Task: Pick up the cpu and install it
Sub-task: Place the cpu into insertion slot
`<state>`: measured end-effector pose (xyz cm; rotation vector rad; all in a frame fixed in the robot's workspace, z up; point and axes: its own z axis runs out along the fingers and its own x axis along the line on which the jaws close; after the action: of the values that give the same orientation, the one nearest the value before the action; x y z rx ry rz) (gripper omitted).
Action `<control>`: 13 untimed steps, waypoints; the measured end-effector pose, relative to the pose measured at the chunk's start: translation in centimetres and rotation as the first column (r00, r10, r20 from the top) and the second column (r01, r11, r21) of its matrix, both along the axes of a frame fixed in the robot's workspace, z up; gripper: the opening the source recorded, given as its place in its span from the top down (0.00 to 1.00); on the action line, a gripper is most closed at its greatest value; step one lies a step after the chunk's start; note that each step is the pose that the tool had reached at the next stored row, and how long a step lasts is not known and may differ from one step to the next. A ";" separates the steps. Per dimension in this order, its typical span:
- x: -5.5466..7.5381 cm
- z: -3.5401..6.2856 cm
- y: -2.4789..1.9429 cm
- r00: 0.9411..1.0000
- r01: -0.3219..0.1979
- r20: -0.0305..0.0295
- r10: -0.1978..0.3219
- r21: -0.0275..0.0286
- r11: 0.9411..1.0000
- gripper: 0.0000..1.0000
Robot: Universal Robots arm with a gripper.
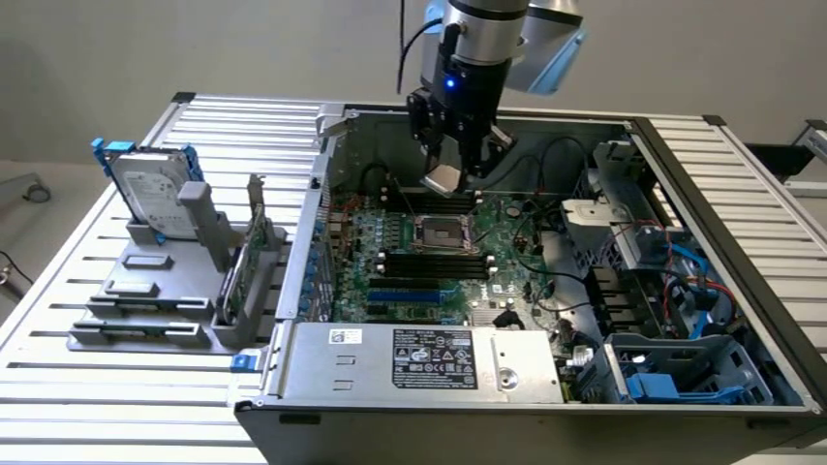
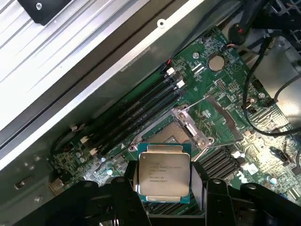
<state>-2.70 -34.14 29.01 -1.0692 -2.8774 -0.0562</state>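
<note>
The cpu, a small flat square chip with a silvery top and a pale rim, is gripped by two opposite edges between the dark fingers. They are closed on it, one on each side, and its printed metal face is turned up toward the wrist camera. It hangs in the air, touching nothing else.

The chip is held inside the open computer case, above the green motherboard. In the exterior view the cpu sits at the tips of the fingers. The square metal-framed socket lies below it on the board, well apart from it. In the wrist view the socket shows just past one edge of the chip, with its frame lifted open. Black memory slots run alongside it. The chip's edges look turned out of line with the socket frame. Whether the chip is centred over the socket cannot be told.

The arm reaches in from above, its wrist pointing almost straight down into the case.

The case rests on a ribbed metal table. On the exterior view's left a hard drive stands in a blue bracket.
</note>
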 end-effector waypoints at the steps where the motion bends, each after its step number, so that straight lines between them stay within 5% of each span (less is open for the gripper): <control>1: 0.0 -0.01 0.00 1.000 0.018 0.000 -0.018 0.000 1.000 0.45; 7: 0.0 -0.08 0.00 0.992 0.127 0.000 -0.127 0.000 0.992 0.45; 13: 0.0 -0.16 0.00 0.972 0.234 0.000 -0.234 0.000 0.972 0.45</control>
<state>-2.70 -34.14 28.85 -1.4034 -2.7352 -0.0690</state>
